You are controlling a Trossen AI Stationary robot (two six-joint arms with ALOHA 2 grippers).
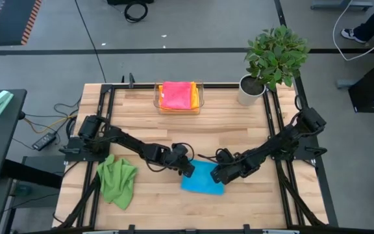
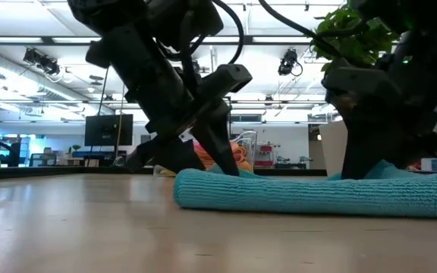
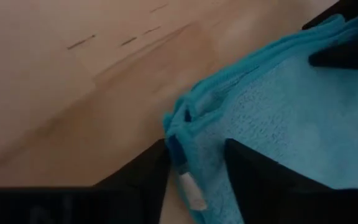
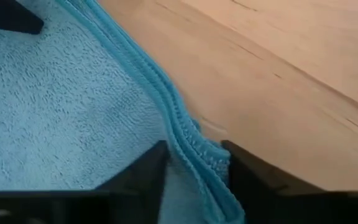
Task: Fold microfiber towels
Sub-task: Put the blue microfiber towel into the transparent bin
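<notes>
A folded blue towel [image 1: 202,178] lies flat near the front middle of the wooden worktop [image 1: 226,127], with the left claw [image 1: 187,168] closing on its left corner and the right claw [image 1: 218,175] closing on its right edge. A crumpled green towel [image 1: 117,181] sits well apart to the left, nothing between them. At the back, a clear tray [image 1: 178,97] holds pink and orange towels [image 1: 178,95], beside a potted plant [image 1: 271,62].

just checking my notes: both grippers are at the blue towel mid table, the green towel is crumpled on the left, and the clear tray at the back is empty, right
Not quite: the clear tray is not empty. The high view shows a pink towel on top of an orange towel inside it. The rest holds: the left gripper and right gripper are at the blue towel, and the green towel lies crumpled on the left.
</notes>
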